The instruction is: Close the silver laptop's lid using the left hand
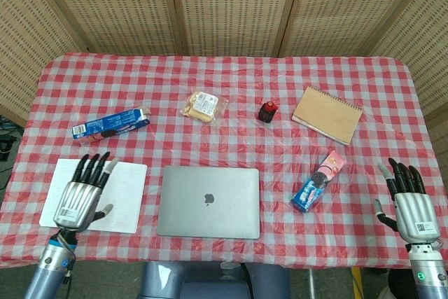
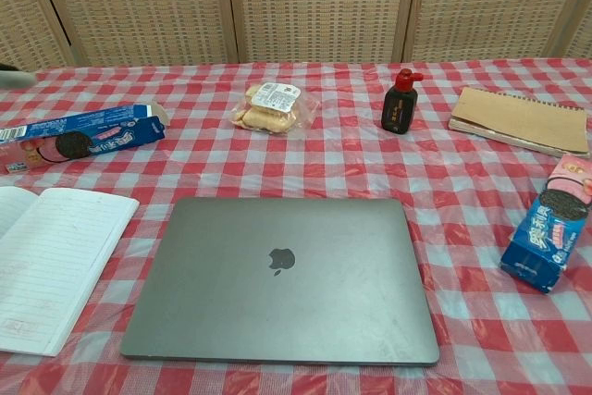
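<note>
The silver laptop (image 1: 208, 202) (image 2: 282, 277) lies flat on the checked tablecloth near the front edge, lid down, logo facing up. My left hand (image 1: 82, 192) hovers to the laptop's left above the open notebook, fingers spread and holding nothing; it touches neither. Only a dark fingertip (image 2: 16, 71) of it shows at the left edge of the chest view. My right hand (image 1: 409, 199) is raised at the table's front right corner, fingers apart and empty, far from the laptop.
An open white notebook (image 1: 93, 195) lies left of the laptop. A blue cookie box (image 1: 110, 124), a wrapped snack (image 1: 202, 105), a dark bottle (image 1: 267, 110) and a brown spiral notebook (image 1: 327, 114) sit further back. A blue-pink cookie pack (image 1: 320, 180) lies right of the laptop.
</note>
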